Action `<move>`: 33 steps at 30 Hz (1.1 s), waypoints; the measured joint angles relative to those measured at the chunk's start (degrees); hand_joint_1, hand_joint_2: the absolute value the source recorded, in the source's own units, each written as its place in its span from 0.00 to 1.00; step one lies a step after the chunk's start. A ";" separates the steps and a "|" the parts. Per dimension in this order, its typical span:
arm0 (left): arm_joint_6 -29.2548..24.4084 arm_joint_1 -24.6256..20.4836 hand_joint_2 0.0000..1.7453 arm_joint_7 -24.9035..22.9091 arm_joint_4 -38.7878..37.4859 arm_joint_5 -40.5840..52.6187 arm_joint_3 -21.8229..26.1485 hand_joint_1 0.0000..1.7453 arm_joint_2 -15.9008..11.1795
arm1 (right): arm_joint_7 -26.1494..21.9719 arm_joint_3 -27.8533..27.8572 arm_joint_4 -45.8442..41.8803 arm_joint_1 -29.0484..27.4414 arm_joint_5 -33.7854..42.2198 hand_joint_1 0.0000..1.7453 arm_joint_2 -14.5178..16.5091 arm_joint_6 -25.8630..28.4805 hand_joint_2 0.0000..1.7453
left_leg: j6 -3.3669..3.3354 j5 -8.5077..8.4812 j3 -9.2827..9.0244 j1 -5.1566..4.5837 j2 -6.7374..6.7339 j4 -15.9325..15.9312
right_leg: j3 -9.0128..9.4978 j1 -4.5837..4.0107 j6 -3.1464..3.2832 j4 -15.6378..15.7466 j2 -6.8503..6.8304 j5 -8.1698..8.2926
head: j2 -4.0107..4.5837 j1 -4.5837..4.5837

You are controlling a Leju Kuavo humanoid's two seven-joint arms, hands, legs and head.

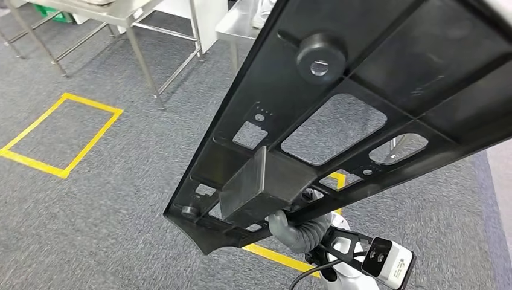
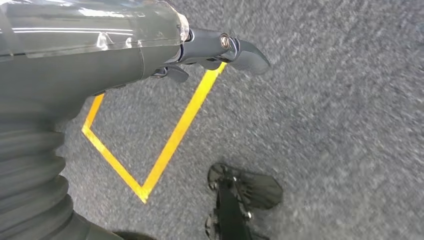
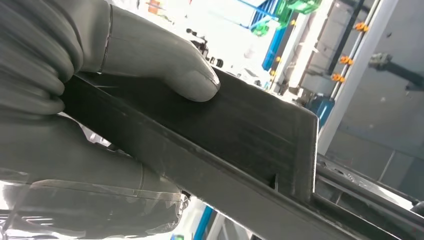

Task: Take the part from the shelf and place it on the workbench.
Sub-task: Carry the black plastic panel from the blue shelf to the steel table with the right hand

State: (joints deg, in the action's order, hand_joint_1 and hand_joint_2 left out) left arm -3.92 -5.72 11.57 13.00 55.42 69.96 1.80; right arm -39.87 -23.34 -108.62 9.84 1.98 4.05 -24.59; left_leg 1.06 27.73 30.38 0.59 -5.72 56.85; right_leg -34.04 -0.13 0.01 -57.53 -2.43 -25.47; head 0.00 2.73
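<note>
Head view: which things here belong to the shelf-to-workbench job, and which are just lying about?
Job:
- black part
- right hand, gripping its lower end

Lying about:
- yellow tape square on the carpet
- metal tables
- left hand, holding nothing

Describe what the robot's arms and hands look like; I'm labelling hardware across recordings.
The right hand has a thick, smooth grey thumb and a grey ribbed cover at the wrist, beside a white-and-black wrist camera with a black cable. The left hand has dark fingers with a visible screw, a clear plastic wrap and a grey ribbed cover.
</note>
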 joint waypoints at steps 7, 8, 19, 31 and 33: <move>0.72 0.17 1.00 1.14 -0.02 -0.02 0.00 0.00 0.02 | -0.02 0.27 0.01 -0.19 0.01 0.98 0.10 -0.31 1.00 | 1.09 7.80 8.00 0.54 5.26 17.22 | 0.53 0.48 1.30 0.51 4.21 0.30 | 0.00 0.00; 0.85 0.21 1.00 1.27 -0.02 -0.07 0.00 0.00 0.01 | -0.01 0.31 0.01 -0.23 -0.02 0.98 0.10 -0.39 1.00 | 1.10 6.68 8.07 0.56 5.30 16.70 | 0.60 0.48 1.24 0.45 4.93 0.26 | 0.00 0.00; 1.57 -0.43 1.00 1.83 0.00 -0.03 0.00 0.00 0.15 | 0.01 0.75 -0.02 -0.01 -0.27 0.98 0.10 -0.78 1.00 | -1.84 -1.16 1.55 0.78 5.95 0.58 | -2.91 0.45 -1.72 -6.46 4.55 -3.55 | 0.00 -0.02; 1.51 -0.70 1.00 1.64 -0.01 0.22 0.00 0.00 0.15 | 0.02 1.11 -0.03 -0.30 1.10 0.98 0.11 -2.00 1.00 | -0.50 -0.38 0.84 -0.14 1.40 0.50 | 0.74 -0.19 0.42 0.06 1.58 -0.42 | 0.00 -0.02; 1.41 -0.70 1.00 1.39 -0.01 0.30 0.00 0.00 0.10 | 0.01 1.41 -0.09 -0.31 1.49 0.98 0.22 -2.47 1.00 | 0.07 1.04 1.57 -0.05 2.88 2.42 | 1.05 0.20 0.98 0.59 1.82 -0.15 | 0.00 -0.01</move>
State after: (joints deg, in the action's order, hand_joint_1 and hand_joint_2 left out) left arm -2.51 -6.43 12.96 12.99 55.72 69.96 1.91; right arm -39.86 -21.93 -108.71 9.53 3.48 4.27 -27.07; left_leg 1.13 28.77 31.96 0.54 -2.85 59.27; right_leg -33.00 0.07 0.99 -56.94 -0.61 -25.62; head 0.00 2.73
